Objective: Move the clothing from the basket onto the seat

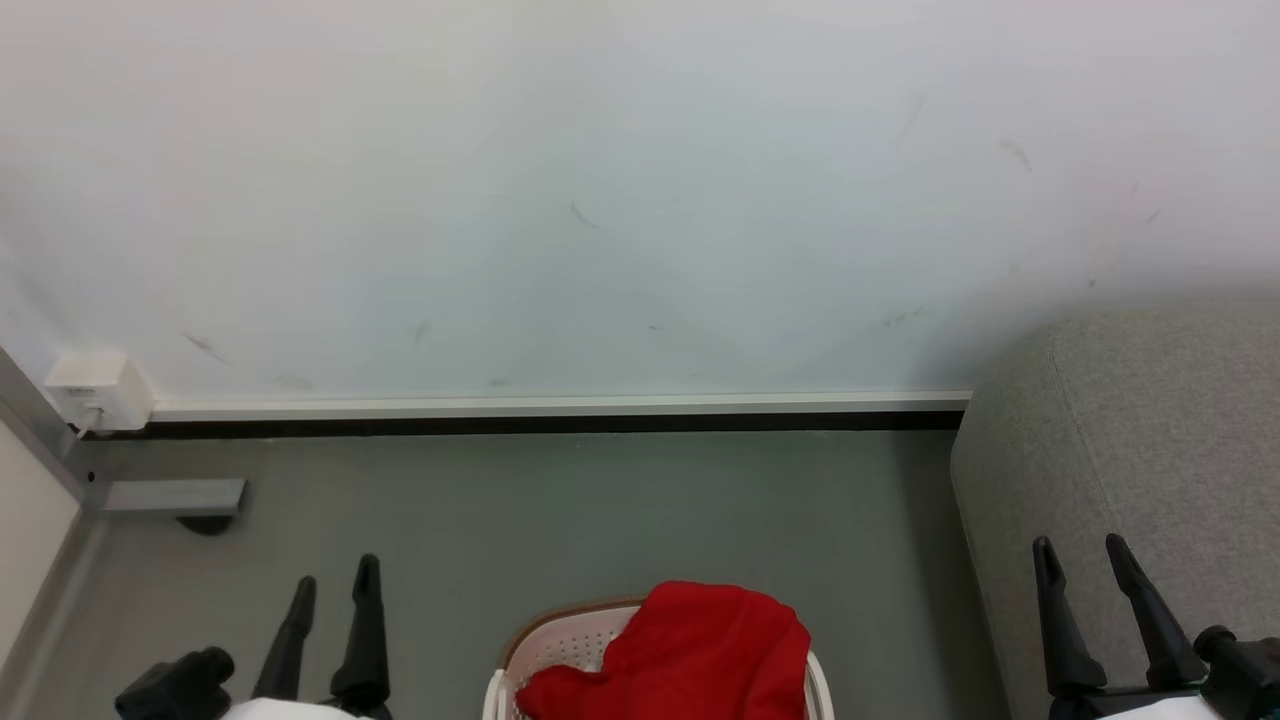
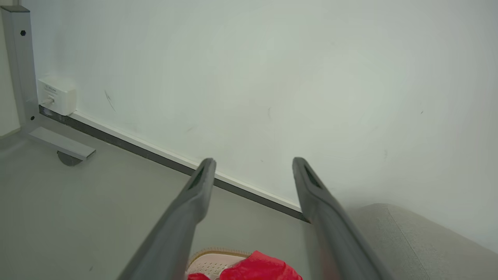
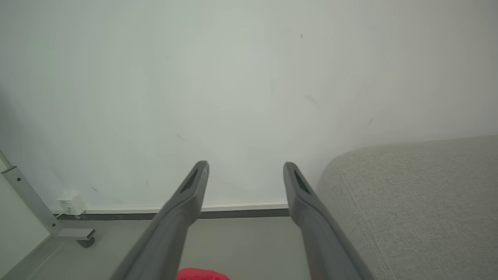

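Pincers left [image 1: 333, 580] and right [image 1: 1081, 543] wide open, empty, touching nothing.

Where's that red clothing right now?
The clothing lies heaped in the basket at the head view's bottom centre, left of the grey seat.

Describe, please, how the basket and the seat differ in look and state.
The basket is white perforated plastic with a brown rim; the seat is grey upholstered fabric. The basket sits low in the middle of the head view, the seat at the right. The basket holds the red clothing; the visible part of the seat bears none. Both stand on the grey floor near the white wall.
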Tool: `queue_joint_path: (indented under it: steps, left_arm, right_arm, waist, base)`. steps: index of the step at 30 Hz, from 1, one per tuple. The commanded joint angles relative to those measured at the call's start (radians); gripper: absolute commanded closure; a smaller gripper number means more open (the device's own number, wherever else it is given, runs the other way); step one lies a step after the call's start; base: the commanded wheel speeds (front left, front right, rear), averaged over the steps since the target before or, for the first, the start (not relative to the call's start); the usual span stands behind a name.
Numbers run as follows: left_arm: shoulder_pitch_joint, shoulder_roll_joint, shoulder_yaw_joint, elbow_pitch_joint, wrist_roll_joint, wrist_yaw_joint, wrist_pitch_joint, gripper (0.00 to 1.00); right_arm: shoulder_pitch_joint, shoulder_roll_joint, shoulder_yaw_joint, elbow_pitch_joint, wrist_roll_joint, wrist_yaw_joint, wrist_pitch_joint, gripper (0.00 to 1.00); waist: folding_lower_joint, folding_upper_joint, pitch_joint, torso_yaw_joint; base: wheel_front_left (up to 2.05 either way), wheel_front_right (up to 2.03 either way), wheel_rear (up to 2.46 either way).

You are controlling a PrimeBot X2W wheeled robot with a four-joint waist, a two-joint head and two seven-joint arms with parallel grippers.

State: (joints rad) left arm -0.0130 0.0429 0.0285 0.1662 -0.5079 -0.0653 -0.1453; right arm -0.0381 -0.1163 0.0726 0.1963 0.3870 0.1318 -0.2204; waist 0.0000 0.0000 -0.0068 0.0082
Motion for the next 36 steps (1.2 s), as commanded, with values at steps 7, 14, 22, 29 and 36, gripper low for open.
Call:
queue_joint_path:
  steps: [7, 14, 22, 29, 36]
  left_arm:
    - [-0.001, 0.014, 0.004, -0.003, 0.091, -0.009, -0.027, 0.00]
    - [0.008, 0.020, 0.002, 0.024, 0.156, -0.019, -0.043, 0.00]
    - [0.004, 0.026, 0.011, 0.028, 0.232, -0.024, -0.060, 0.00]
    - [0.011, 0.026, 0.014, 0.022, 0.297, -0.026, -0.075, 0.00]
    - [0.013, 0.027, 0.012, 0.016, 0.358, -0.029, -0.091, 0.00]
  right_arm:
    - [0.002, 0.009, -0.038, -0.009, -0.068, -0.001, -0.011, 0.00]
    - [0.010, 0.019, -0.064, -0.002, -0.131, -0.001, -0.018, 0.00]
    - [0.015, 0.031, -0.073, 0.016, -0.196, -0.002, -0.023, 0.00]
    - [0.016, 0.039, -0.072, 0.029, -0.247, -0.002, -0.030, 0.00]
    - [0.019, 0.046, -0.081, 0.053, -0.254, -0.002, -0.033, 0.00]
  waist:
    - [0.0000, 0.0000, 0.001, -0.002]
    - [0.0000, 0.0000, -0.001, 0.000]
    - [0.0000, 0.0000, -0.002, 0.005]
    - [0.0000, 0.0000, -0.001, 0.005]
    - [0.0000, 0.0000, 0.001, 0.005]
  base:
    - [0.00, 0.00, 0.00]
    - [0.00, 0.00, 0.00]
    - [0.00, 0.00, 0.00]
    - [0.00, 0.00, 0.00]
    - [0.00, 0.00, 0.00]
